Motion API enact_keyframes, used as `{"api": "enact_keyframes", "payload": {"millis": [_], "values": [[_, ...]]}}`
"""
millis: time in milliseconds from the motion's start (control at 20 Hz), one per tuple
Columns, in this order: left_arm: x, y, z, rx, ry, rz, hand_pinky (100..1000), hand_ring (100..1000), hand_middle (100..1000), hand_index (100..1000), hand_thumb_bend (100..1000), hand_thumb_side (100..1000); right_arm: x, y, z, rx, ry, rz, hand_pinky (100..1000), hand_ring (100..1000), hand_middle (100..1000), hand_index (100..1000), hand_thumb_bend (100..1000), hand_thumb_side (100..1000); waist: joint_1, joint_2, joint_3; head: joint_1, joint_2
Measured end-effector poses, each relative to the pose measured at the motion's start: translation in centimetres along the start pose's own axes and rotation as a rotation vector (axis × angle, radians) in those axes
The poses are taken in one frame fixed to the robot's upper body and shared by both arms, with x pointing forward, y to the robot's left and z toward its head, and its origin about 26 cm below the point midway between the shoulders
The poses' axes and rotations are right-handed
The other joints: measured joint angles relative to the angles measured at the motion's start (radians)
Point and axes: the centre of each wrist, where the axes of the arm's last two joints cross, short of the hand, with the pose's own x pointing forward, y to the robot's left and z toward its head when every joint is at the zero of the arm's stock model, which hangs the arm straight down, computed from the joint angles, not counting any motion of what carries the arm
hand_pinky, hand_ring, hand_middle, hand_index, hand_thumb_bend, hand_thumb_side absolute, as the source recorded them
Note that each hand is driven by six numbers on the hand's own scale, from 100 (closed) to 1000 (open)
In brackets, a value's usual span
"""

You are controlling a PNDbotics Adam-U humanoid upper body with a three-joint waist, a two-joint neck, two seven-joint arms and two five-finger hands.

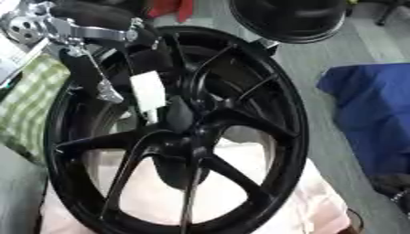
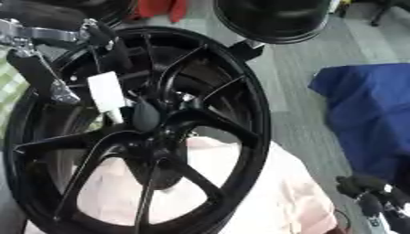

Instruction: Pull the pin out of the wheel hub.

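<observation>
Surface: a pale pink cloth point(image 2: 264, 192) lies under the wheel; a green-and-white checked cloth point(image 1: 28, 100) shows at the left edge.
Room: a grey striped floor point(image 2: 296, 91) runs to the far side; a blue fabric-covered shape point(image 1: 372, 114) stands at the right, well apart from the wheel; something red point(image 2: 156, 8) shows at the far edge.
Wheels: one glossy black spoked alloy wheel point(image 1: 272, 123) fills the middle, tilted; its hub point(image 1: 180, 121) lies at the centre where the spokes meet.
Other round things: another black wheel rim point(image 1: 288, 18) sits beyond the wheel's far rim.
Pin: one white oblong piece point(image 1: 148, 93) stands just left of the hub, its narrow end pointing at the hub.
Left hand: the black and silver left hand point(image 1: 96, 75) reaches in from the far left over the wheel; its fingers hang beside the white piece, and whether they pinch it cannot be told.
Right hand: the dark right hand point(image 2: 372, 192) shows at the near right corner, off the wheel, fingers open with nothing in them.
Writing: none can be read.
</observation>
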Motion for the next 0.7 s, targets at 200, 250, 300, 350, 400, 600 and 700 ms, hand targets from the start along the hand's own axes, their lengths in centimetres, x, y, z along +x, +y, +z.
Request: {"api": "enact_keyframes", "payload": {"millis": [200, 250, 300, 350, 400, 600, 700], "values": [[0.05, -0.07, -0.09, -0.003, -0.002, -0.003, 898, 813, 738, 842, 457, 100, 0.02, 0.00, -0.14, -0.001, 0.002, -0.001, 828, 822, 657, 758, 116, 457, 0.002, 0.001, 0.000, -0.010, 0.000], [0.06, -0.07, -0.10, -0.002, -0.004, -0.002, 900, 814, 743, 841, 460, 100, 0.03, 0.01, -0.16, -0.001, 0.003, -0.001, 828, 822, 657, 758, 116, 458, 0.004, 0.002, 0.000, -0.011, 0.000], [0.08, -0.09, -0.12, -0.002, -0.006, -0.001, 903, 816, 743, 838, 479, 100, 0.03, 0.01, -0.17, -0.001, 0.006, 0.000, 828, 822, 657, 757, 114, 459, 0.005, 0.003, 0.000, -0.011, 0.000], [0.14, -0.11, -0.18, -0.003, -0.012, 0.001, 904, 814, 738, 834, 487, 100, 0.03, 0.02, -0.18, 0.000, 0.008, 0.001, 829, 822, 657, 757, 113, 459, 0.005, 0.004, 0.000, -0.012, -0.001], [0.29, -0.11, -0.26, -0.003, -0.019, 0.001, 906, 816, 733, 827, 498, 100, 0.03, 0.02, -0.19, 0.001, 0.011, 0.002, 828, 821, 656, 757, 112, 460, 0.006, 0.004, -0.001, -0.012, -0.001], [0.81, 0.08, -0.36, -0.005, -0.038, -0.016, 909, 823, 726, 816, 506, 100, 0.07, 0.03, -0.43, 0.003, 0.011, 0.003, 829, 821, 655, 756, 110, 464, 0.011, 0.006, -0.005, -0.012, -0.005], [1.01, 0.31, -0.29, -0.005, -0.041, -0.032, 909, 820, 717, 803, 483, 100, 0.07, 0.04, -0.44, 0.004, 0.016, 0.005, 829, 820, 654, 755, 105, 468, 0.014, 0.008, -0.006, -0.012, -0.007]]}}
